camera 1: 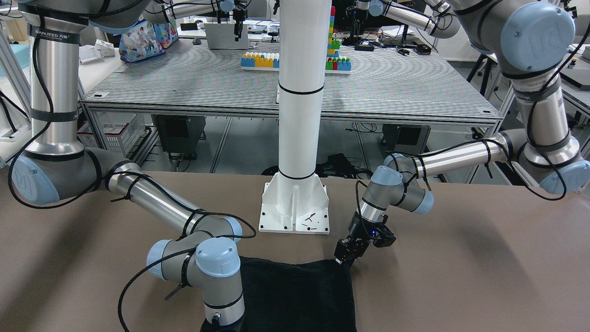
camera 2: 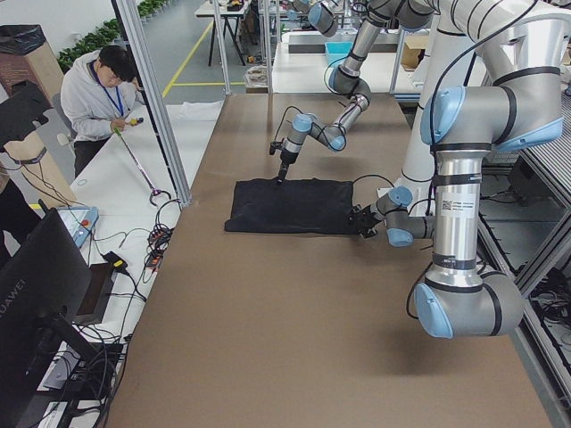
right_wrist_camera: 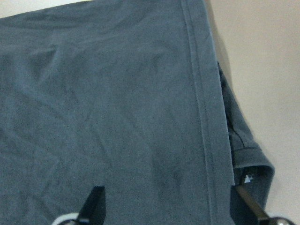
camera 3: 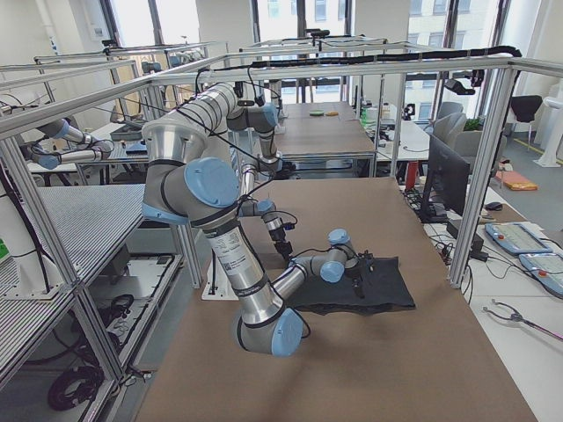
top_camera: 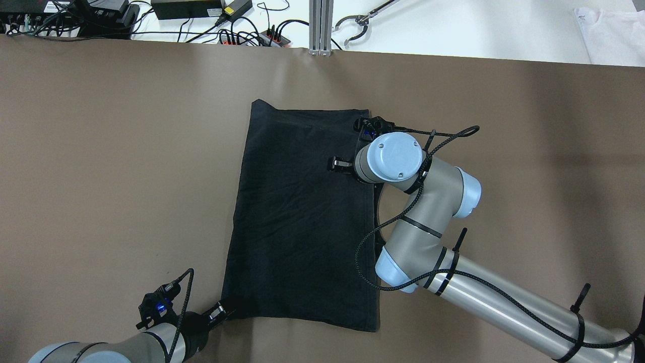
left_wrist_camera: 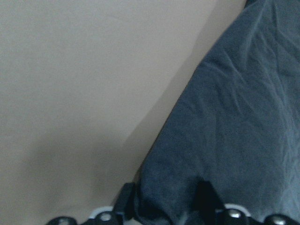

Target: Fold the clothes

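A wide flat table covered in plain brown sheeting carries a dark, near-black rectangular fabric piece, spread flat near its middle with light wrinkles. A white metal pole base stands near the fabric's robot-side edge, bare tabletop showing between them.

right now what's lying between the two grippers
Only the black cloth. The overhead view shows it stretching from the left gripper at one corner to the right gripper, open over the opposite end.
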Motion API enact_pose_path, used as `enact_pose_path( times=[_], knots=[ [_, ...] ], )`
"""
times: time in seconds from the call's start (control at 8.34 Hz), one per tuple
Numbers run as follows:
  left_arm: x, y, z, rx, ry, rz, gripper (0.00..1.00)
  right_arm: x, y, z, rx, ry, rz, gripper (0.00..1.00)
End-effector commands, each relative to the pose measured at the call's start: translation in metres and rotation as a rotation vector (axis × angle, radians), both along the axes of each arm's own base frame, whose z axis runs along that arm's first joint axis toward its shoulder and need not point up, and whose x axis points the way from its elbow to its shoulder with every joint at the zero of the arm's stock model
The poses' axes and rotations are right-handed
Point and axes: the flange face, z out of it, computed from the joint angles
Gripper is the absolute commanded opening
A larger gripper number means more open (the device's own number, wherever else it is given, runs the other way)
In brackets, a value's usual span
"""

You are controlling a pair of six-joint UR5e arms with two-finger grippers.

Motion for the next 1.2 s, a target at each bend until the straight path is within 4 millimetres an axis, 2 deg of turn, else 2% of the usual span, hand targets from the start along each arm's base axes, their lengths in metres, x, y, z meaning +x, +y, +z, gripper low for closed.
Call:
enact_pose_path(
  times=[0.0,0.12,0.24,0.48,0.6,0.72,0.84,1.08],
  knots=[
    [0.000,0.000,0.000,0.001,0.000,0.000,0.30,0.000,0.000,0.001,-0.001,0.002,0.000,0.94],
    [0.000,0.000,-0.001,0.003,0.001,0.001,0.30,0.000,0.000,0.001,0.000,0.000,0.000,0.94],
    [0.000,0.000,0.000,0.001,0.000,0.000,0.00,0.000,0.000,0.001,-0.001,0.002,0.000,0.94],
    [0.000,0.000,0.000,0.001,0.000,0.000,0.00,-0.002,0.004,0.003,-0.007,-0.001,0.012,0.94],
    [0.000,0.000,0.000,0.002,-0.002,0.001,0.00,-0.020,0.022,0.003,-0.019,-0.005,0.046,0.93],
    [0.000,0.000,-0.001,0.002,0.000,0.001,0.00,-0.021,0.031,-0.003,-0.062,-0.051,0.091,0.92],
    [0.000,0.001,-0.003,0.003,0.003,0.002,0.00,-0.034,0.063,-0.009,-0.145,-0.119,0.117,0.91],
    [0.000,0.000,-0.003,0.010,-0.002,-0.009,0.00,-0.048,0.106,-0.029,-0.244,-0.217,0.173,0.90]
  ],
)
